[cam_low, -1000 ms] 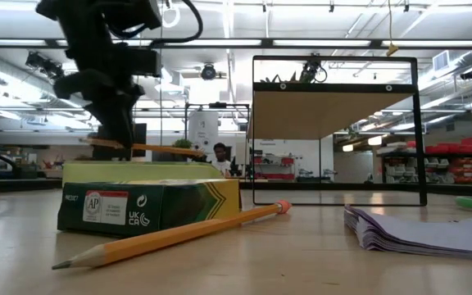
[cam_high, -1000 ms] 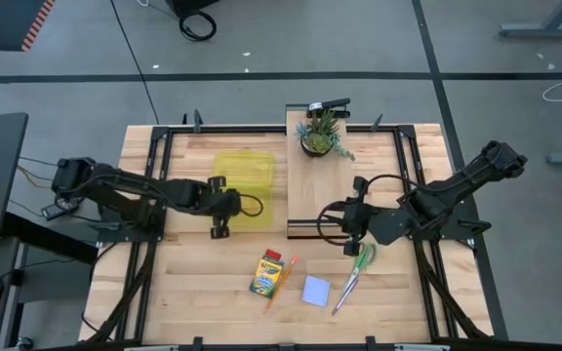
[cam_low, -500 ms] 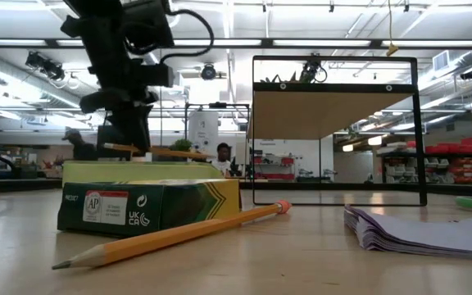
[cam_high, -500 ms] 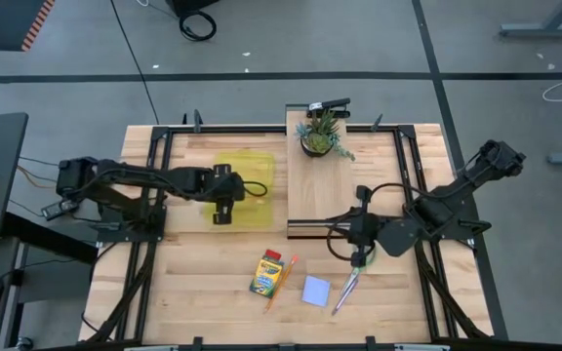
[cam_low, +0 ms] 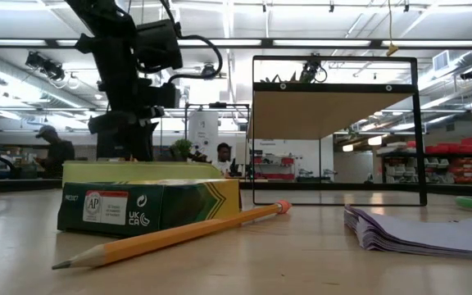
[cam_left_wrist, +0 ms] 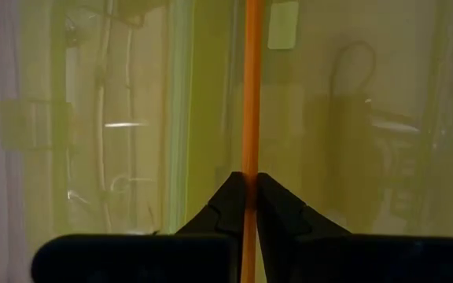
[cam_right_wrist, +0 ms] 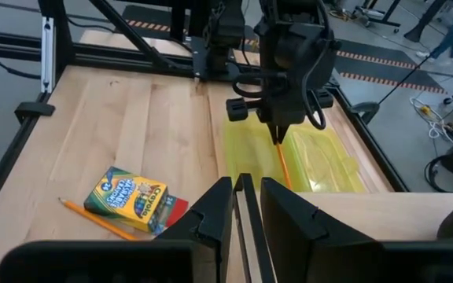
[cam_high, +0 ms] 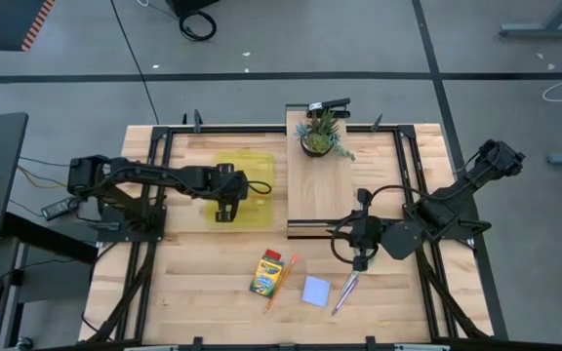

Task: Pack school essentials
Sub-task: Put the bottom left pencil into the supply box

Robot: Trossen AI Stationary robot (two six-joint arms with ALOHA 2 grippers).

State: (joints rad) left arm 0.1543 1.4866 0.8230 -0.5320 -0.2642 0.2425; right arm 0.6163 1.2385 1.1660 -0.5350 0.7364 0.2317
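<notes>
Left claw (cam_left_wrist: 244, 192) clamped on slim orange pencil (cam_left_wrist: 251, 86) over translucent yellow case (cam_high: 245, 174); right claw's (cam_right_wrist: 244, 192) state unclear

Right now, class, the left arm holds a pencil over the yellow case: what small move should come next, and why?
Probably lower slightly and open. The left gripper is shut on the orange pencil, which lies roughly level over the translucent yellow case, so releasing should drop it inside.

The green-handled scissors (cam_high: 352, 278) are mostly hidden in the high view — the right gripper (cam_high: 359, 261) covers the handles. In the left wrist view the orange pencil (cam_left_wrist: 251, 94) runs off both edges — its tip and eraser unseen.
</notes>
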